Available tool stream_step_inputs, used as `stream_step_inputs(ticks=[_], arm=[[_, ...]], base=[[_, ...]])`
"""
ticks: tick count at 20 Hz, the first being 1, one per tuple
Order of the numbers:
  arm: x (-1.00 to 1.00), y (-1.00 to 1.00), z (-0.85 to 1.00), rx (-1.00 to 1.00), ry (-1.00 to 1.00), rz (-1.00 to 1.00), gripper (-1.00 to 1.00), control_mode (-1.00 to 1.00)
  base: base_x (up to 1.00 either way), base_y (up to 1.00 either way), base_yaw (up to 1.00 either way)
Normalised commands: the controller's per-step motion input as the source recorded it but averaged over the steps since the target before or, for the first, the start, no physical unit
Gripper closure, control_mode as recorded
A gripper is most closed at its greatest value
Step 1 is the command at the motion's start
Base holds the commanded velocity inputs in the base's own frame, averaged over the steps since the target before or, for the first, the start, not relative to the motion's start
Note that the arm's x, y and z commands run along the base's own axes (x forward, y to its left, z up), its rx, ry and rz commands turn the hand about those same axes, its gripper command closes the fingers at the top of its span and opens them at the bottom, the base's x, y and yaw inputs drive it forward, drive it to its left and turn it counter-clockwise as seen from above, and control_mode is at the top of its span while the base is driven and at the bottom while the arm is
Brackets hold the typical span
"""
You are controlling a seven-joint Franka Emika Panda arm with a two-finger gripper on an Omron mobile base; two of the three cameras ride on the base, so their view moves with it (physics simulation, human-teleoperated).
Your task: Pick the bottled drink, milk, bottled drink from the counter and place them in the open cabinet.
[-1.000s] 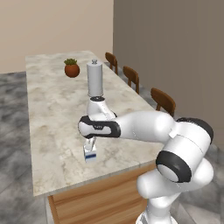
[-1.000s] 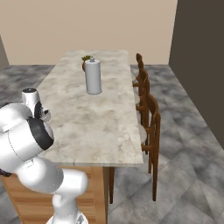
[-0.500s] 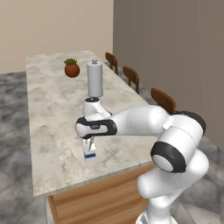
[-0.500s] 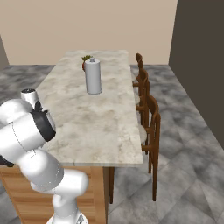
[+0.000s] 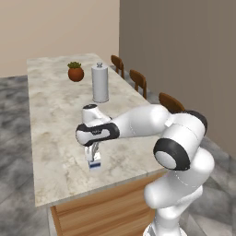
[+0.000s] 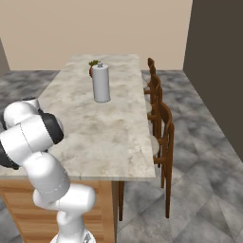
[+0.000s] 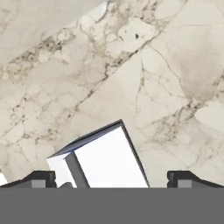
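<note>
Poised low over the near end of the counter (image 5: 55,124) with the claw (image 5: 93,154) spread wide, straddling the milk carton (image 5: 95,163) but not closed on it. Seen from the hand, looking straight down on the carton's white top (image 7: 105,162), with a dark fingertip off at 3 o'clock and another at 9 o'clock, both apart from its sides.

Little altered over the past second: elbow swung slightly outward, hand kept above the carton, fingers left as wide as before. Judged, then, as the last alignment before a grasp, with the bottled drinks already gone from the counter and only the milk left to pick up.

Carton standing upright and closed, near the counter's front edge. Farther back, toward 12 o'clock from the carton, a tall grey canister (image 5: 100,83) with its lid on, contents hidden. Beyond that, at about 11 o'clock, a round brown pot (image 5: 75,72) holding a small green plant. Along the counter's far side, at 3 o'clock, a row of wooden chairs (image 6: 161,123).
</note>
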Motion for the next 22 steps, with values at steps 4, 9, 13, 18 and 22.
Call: stream_step_inputs(ticks=[4, 9, 13, 18, 22], arm=[[-0.24, 0.0, -0.59, -0.11, 0.16, 0.05, -1.0, -1.0], [-0.05, 0.0, -0.2, -0.04, 0.04, 0.02, 1.0, -1.0], [0.0, 0.0, 0.0, 0.0, 0.0, 0.0, 1.0, -1.0], [-0.1, -0.02, 0.41, 0.03, -0.03, 0.0, 1.0, -1.0], [-0.44, -0.18, 0.92, 0.08, -0.2, 0.0, 1.0, -1.0]], base=[[0.0, 0.0, 0.0], [0.0, 0.0, 0.0], [0.0, 0.0, 0.0], [0.0, 0.0, 0.0], [0.0, 0.0, 0.0]])
